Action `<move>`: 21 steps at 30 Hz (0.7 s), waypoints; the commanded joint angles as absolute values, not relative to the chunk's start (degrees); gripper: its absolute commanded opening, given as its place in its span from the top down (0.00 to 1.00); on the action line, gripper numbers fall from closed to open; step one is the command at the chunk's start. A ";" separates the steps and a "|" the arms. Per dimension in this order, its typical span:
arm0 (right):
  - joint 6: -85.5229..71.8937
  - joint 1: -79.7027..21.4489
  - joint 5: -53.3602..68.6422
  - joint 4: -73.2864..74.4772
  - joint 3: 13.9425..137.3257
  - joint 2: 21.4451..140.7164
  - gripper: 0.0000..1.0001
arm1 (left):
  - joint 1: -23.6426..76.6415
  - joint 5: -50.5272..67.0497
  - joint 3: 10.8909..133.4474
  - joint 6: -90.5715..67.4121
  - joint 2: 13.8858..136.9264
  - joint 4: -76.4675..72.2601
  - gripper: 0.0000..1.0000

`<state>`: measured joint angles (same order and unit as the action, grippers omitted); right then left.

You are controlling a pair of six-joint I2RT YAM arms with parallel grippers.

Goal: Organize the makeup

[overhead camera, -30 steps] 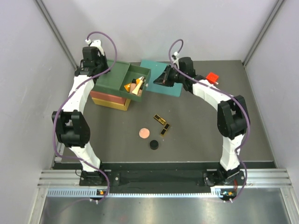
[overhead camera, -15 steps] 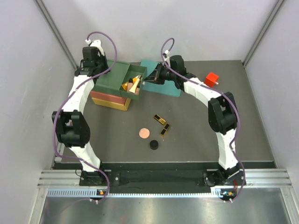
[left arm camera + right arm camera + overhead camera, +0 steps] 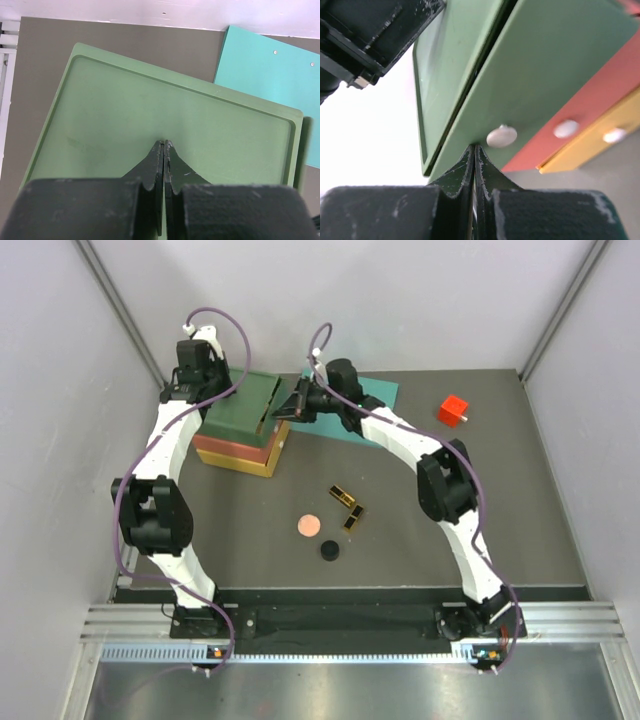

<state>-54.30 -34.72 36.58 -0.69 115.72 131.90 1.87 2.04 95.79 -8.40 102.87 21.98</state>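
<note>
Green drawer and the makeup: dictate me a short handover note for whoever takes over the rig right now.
Left claw: shut, empty, over the drawer unit's green top.
Right claw: shut, empty, tips at the green drawer front, just under its white knob.
Done: the green drawer looks pushed in all but a crack; its contents are hidden.
Loose on the table, between the arms: two black-and-gold cases, pink disc, black jar.
Left: probably reopen the drawer and put those four away.
</note>
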 commanded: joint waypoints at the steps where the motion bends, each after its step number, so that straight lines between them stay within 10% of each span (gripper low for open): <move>1: -56.07 -37.18 38.58 -1.23 123.74 136.04 1.00 | 1.85 1.41 91.32 -7.47 108.72 40.69 1.00; 21: -36.23 -30.59 18.04 11.12 98.53 110.76 0.93 | 1.85 1.05 94.04 -7.38 107.93 40.87 1.00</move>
<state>-44.97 -32.73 26.22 4.05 100.22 119.13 1.87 1.83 96.40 -8.38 102.96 22.63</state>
